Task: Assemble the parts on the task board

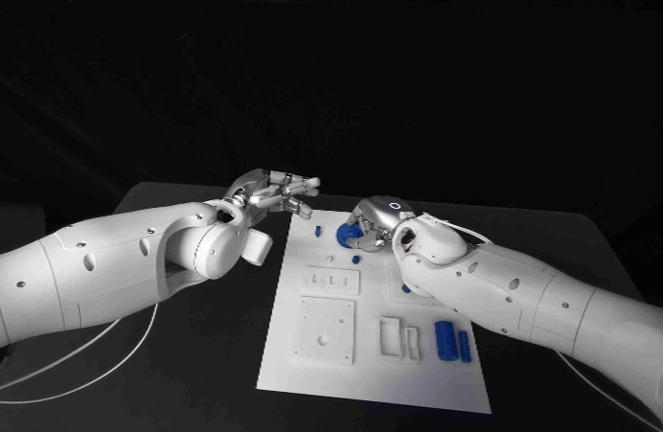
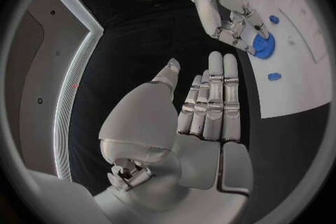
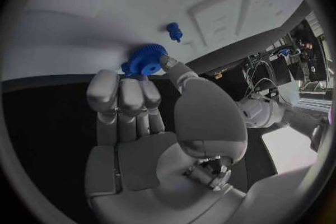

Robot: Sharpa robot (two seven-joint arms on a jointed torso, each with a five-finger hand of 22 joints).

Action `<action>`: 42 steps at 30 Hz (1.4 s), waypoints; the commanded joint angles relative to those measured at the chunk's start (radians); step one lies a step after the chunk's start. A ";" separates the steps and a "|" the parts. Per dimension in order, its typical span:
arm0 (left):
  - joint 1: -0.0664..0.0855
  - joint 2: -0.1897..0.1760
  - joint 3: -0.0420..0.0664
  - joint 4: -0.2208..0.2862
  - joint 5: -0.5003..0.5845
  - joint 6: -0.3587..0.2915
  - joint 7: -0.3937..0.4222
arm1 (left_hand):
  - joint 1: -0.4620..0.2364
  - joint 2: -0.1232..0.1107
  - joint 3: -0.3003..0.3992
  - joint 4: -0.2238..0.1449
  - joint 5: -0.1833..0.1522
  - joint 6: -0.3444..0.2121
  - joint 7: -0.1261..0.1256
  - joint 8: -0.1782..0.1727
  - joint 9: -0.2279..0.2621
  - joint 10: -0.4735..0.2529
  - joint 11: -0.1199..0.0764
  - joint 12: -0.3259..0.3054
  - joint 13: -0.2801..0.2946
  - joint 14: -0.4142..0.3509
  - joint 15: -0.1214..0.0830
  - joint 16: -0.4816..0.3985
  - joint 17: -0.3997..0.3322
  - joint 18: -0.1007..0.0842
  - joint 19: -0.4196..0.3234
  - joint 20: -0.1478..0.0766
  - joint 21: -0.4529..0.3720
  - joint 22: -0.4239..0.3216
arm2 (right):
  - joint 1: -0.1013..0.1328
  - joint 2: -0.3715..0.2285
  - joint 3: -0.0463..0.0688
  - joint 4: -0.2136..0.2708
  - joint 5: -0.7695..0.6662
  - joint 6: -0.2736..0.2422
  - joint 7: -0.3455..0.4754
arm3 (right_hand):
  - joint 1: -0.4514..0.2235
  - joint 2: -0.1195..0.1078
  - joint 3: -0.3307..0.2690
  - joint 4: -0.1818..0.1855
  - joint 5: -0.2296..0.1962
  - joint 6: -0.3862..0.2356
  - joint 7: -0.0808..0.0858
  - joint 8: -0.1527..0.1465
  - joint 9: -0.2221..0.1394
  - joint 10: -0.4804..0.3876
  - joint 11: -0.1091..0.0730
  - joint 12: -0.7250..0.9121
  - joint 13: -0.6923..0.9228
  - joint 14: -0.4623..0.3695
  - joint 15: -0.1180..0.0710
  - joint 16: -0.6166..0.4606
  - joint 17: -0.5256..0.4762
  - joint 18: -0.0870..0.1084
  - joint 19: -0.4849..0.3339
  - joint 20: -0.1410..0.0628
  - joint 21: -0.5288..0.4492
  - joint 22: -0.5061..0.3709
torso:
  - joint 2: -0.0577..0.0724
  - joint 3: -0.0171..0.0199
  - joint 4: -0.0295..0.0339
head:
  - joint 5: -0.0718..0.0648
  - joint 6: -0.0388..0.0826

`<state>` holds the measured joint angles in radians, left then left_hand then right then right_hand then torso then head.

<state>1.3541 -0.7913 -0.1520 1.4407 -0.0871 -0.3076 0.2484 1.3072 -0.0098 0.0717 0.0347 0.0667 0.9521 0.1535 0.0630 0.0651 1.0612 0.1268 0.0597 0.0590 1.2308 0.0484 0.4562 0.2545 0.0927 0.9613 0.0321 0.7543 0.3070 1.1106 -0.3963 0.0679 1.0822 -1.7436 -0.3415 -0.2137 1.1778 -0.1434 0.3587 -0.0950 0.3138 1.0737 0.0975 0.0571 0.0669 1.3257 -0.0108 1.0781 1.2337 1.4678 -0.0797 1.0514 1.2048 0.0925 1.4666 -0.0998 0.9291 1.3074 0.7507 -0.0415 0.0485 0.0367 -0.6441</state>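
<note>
Right hand (image 1: 376, 223) grips a blue gear (image 3: 143, 61) between thumb and fingertips, at the far end of the white task board (image 1: 331, 370), roughly 12 o'clock from the board's centre. Left hand (image 1: 274, 193) hovers off the board's far-left corner, about 11 o'clock, fingers extended and apart, holding nothing. A small blue peg (image 3: 173, 28) stands on the board just beside the gear. Two blue cylinders (image 1: 446, 340) lie at about 4 o'clock on the board. The board lies on the black surface (image 1: 180, 394).
</note>
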 commanded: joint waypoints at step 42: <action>-0.001 0.000 -0.001 -0.019 -0.001 0.023 0.002 | -0.001 0.000 0.001 -0.003 0.006 -0.006 -0.005 0.000 0.001 -0.009 -0.005 0.001 0.001 -0.005 0.001 -0.001 -0.001 -0.001 -0.010 0.000 0.002 -0.005 | -0.008 -0.050 -0.004 0.023 0.057 0.041 -0.013 | -0.176 -0.011 0.034 0.179 -0.096 -0.011 -0.006 0.006 0.002 -0.003 0.001 0.002 -0.013 -0.002 0.004 -0.003 -0.003 -0.003 0.055 0.006 -0.006 0.115 | 0.000 0.0024 0.0001 | 0.002 -0.008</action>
<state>1.3531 -0.7919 -0.1533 1.4203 -0.0871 -0.3010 0.2456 1.3072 -0.0098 0.0717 0.0347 0.0667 0.9495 0.1510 0.0630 0.0651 1.0575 0.1231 0.0597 0.0590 1.2308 0.0484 0.4562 0.2539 0.0927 0.9578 0.0357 0.7543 0.3032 1.1057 -0.4428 0.0652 1.1045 -1.6885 -0.3073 -0.2180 0.9989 -0.1567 0.3874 0.0840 0.2135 1.0595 0.0936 0.0655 0.0685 1.3223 -0.0072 1.0747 1.2205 1.4678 -0.0796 1.0474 1.2021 0.0925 1.4666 -0.0998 0.9212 1.3074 0.7506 -0.0389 0.0485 0.0385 -0.6518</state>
